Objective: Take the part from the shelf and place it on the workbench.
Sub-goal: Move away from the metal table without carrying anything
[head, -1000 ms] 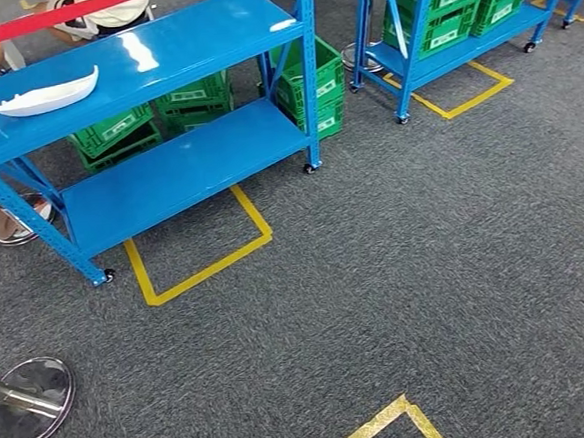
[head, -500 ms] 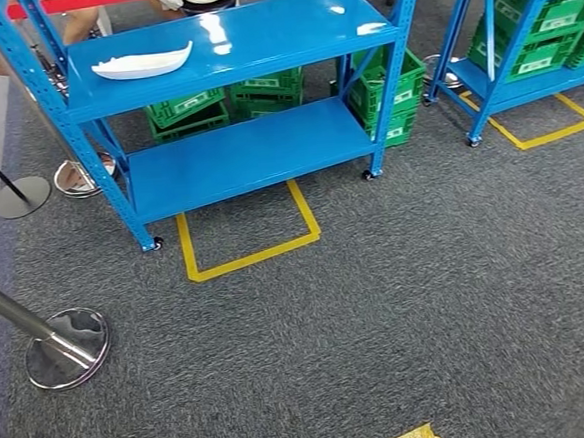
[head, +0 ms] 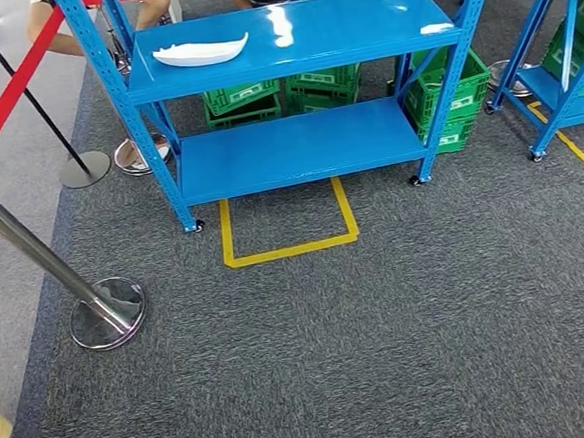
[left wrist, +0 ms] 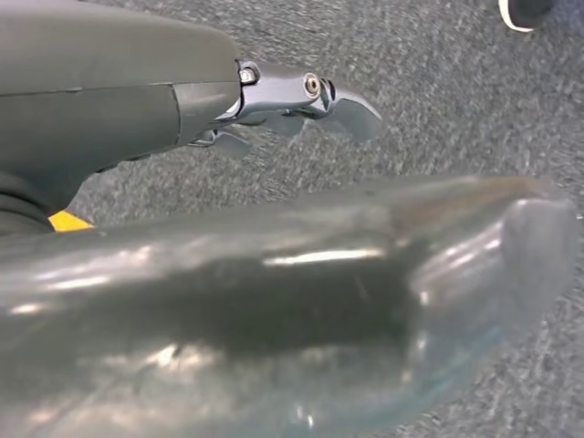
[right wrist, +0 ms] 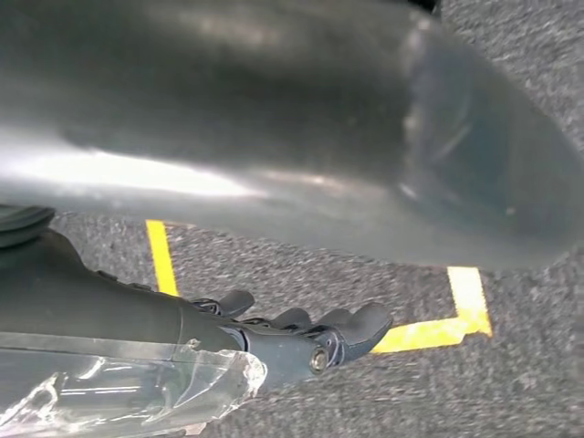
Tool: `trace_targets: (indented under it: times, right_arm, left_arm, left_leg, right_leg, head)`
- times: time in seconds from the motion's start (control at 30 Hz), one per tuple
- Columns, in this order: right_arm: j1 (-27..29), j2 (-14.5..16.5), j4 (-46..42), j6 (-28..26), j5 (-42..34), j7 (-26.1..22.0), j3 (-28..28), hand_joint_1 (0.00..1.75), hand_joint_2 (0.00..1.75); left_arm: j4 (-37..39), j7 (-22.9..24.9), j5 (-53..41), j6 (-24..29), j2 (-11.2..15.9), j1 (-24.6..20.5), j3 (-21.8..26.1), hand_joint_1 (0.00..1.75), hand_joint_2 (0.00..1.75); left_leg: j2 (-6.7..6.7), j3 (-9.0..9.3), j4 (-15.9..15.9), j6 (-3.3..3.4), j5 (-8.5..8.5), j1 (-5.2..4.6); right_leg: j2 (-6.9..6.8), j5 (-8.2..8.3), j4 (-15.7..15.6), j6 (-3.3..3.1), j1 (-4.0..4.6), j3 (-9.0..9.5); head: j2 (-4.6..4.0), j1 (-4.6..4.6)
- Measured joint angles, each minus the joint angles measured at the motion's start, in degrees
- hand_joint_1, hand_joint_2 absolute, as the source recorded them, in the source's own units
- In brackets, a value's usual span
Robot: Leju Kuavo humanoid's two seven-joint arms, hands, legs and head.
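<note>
The part (head: pixel 200 52) is a long white curved piece lying on the left end of the top board of the blue shelf (head: pixel 336 25), far ahead of me across the carpet. My left hand (left wrist: pixel 276 96) hangs over the grey carpet with its fingers stretched out and nothing in them. In the right wrist view my right hand (right wrist: pixel 303 333) also hangs above the carpet, over yellow floor tape (right wrist: pixel 162 255), fingers loosely extended and holding nothing. Both hands are far from the part.
Green crates (head: pixel 244 97) stand behind the shelf's lower board, another (head: pixel 447 96) by its right post. A second blue shelf (head: pixel 555 85) stands at right. A chrome stanchion (head: pixel 106 312) with a red belt (head: pixel 8 98) stands at left. A yellow tape square (head: pixel 287 247) marks the floor. A person (head: pixel 47 14) is behind the shelf.
The whole picture has shifted: my view has turned left, so the shelf with the part now sits nearer the picture's centre. The part lies where it was.
</note>
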Motion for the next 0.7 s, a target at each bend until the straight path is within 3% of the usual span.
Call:
trace_targets:
  times: [0.03, 0.1, 0.23, 0.3, 0.37, 0.43, 0.47, 0.5, 0.53, 0.6, 0.63, 0.7]
  right_arm:
    - [-0.1, 0.3, -0.2, 0.1, -0.3, -0.1, -0.2, 0.00, 0.00]
    - [-0.3, 1.2, -0.7, -0.1, -0.7, -0.4, -0.6, 0.00, 0.00]
    - [-0.6, 2.4, -1.9, -0.3, -0.6, -0.6, -0.8, 0.00, 0.00]
    - [-0.7, 2.6, -2.5, 0.1, -0.5, -0.7, -0.9, 0.00, 0.00]
    - [-0.6, 2.7, -3.1, 0.8, -0.4, -0.9, -1.0, 0.00, 0.00]
    - [-0.3, 2.8, -3.7, 1.4, -0.2, -1.0, -1.4, 0.00, 0.00]
    - [-0.1, 2.9, -4.1, 1.7, -0.1, -1.1, -1.6, 0.00, 0.00]
    - [0.1, 3.0, -4.5, 1.9, 0.0, -1.2, -1.8, 0.00, 0.00]
    - [0.3, 3.1, -4.9, 2.1, 0.2, -1.2, -2.0, 0.00, 0.00]
    - [0.5, 3.3, -5.4, 2.5, 0.3, -1.3, -2.2, 0.00, 0.00]
    - [0.4, 3.3, -5.6, 2.7, 0.3, -1.4, -2.4, 0.00, 0.00]
    - [0.1, 3.5, -6.2, 3.0, 0.4, -1.4, -2.4, 0.00, 0.00]
  left_arm:
    - [0.0, -0.2, 0.1, -0.1, 0.0, 0.0, 0.0, 0.00, 0.00]
    - [0.0, -0.3, 0.2, -0.3, 0.0, -0.2, 0.0, 0.00, 0.00]
    - [0.0, -0.3, 0.6, -0.5, 0.1, 0.1, 0.0, 0.00, 0.00]
    - [0.0, -0.2, 0.7, -0.6, 0.2, 0.3, 0.0, 0.00, 0.00]
    - [0.0, -0.2, 0.8, -0.7, 0.3, 0.3, 0.0, 0.00, 0.00]
    - [0.0, -0.1, 1.1, -0.8, 0.4, 0.5, 0.0, 0.00, 0.00]
    - [0.0, -0.1, 1.3, -0.8, 0.4, 0.6, 0.0, 0.00, 0.00]
    - [0.0, -0.1, 1.4, -0.8, 0.5, 0.7, 0.0, 0.00, 0.00]
    - [0.0, -0.1, 1.6, -0.8, 0.5, 0.8, 0.0, 0.00, 0.00]
    - [0.0, -0.1, 1.7, -0.8, 0.5, 1.0, 0.0, 0.00, 0.00]
    - [0.0, -0.1, 1.8, -0.7, 0.5, 1.0, 0.0, 0.00, 0.00]
    - [0.0, -0.1, 1.8, -0.7, 0.4, 0.4, 0.0, 0.00, 0.00]
  left_leg:
    - [0.40, 2.40, -4.2, 0.30, 1.28, -0.13]
    - [1.04, 5.49, -9.7, 1.00, 1.37, -0.38]
    - [0.42, 7.67, -11.4, 2.44, -0.15, -0.19]
    - [0.15, 9.17, -11.5, 3.12, -0.86, -0.10]
    - [-0.08, 10.56, -11.5, 3.47, -2.11, -0.10]
    - [-0.56, 12.60, -11.5, 3.42, -3.82, -0.03]
    - [-0.82, 13.91, -11.5, 3.28, -4.90, 0.06]
    - [-1.07, 15.43, -11.5, 3.08, -6.17, 0.18]
    - [-1.25, 16.87, -11.5, 2.83, -7.51, 0.23]
    - [-1.42, 19.18, -11.8, 2.07, -9.79, 0.26]
    - [-1.45, 20.23, -12.2, 1.56, -10.38, 0.28]
    - [-1.41, 20.66, -11.0, 0.55, -9.09, 0.39]
  right_leg:
    - [-0.25, -0.41, 0.0, 0.22, 0.11, 0.38]
    - [-0.53, -1.36, -0.4, 0.84, 0.32, 1.30]
    - [-0.26, -1.35, 0.7, 2.44, 0.23, 2.95]
    - [0.60, -2.46, 5.9, 2.75, 0.08, -0.14]
    - [1.13, -4.34, 13.5, 3.03, 0.04, -5.81]
    - [1.22, -5.83, 16.3, 3.26, -0.03, -10.29]
    - [1.21, -5.52, 14.9, 3.29, -0.08, -11.33]
    - [1.20, -3.81, 12.2, 3.31, -0.13, -11.97]
    - [1.13, 0.05, 8.9, 3.28, -0.19, -12.32]
    - [0.94, 6.03, 5.4, 2.74, -0.04, -12.25]
    - [0.92, 7.26, 5.1, 2.19, 0.13, -11.95]
    - [1.09, 5.61, 5.0, 1.04, 0.30, -10.25]
  head:
    - [0.00, 0.00]
    - [0.00, 0.03]
    - [0.00, 0.17]
    - [0.01, 0.58]
    - [0.01, 0.97]
    - [0.00, 1.15]
    - [0.00, 1.21]
    - [0.00, 1.31]
    - [-0.01, 1.52]
    - [-0.01, 1.86]
    - [-0.01, 1.94]
    - [0.01, 1.74]
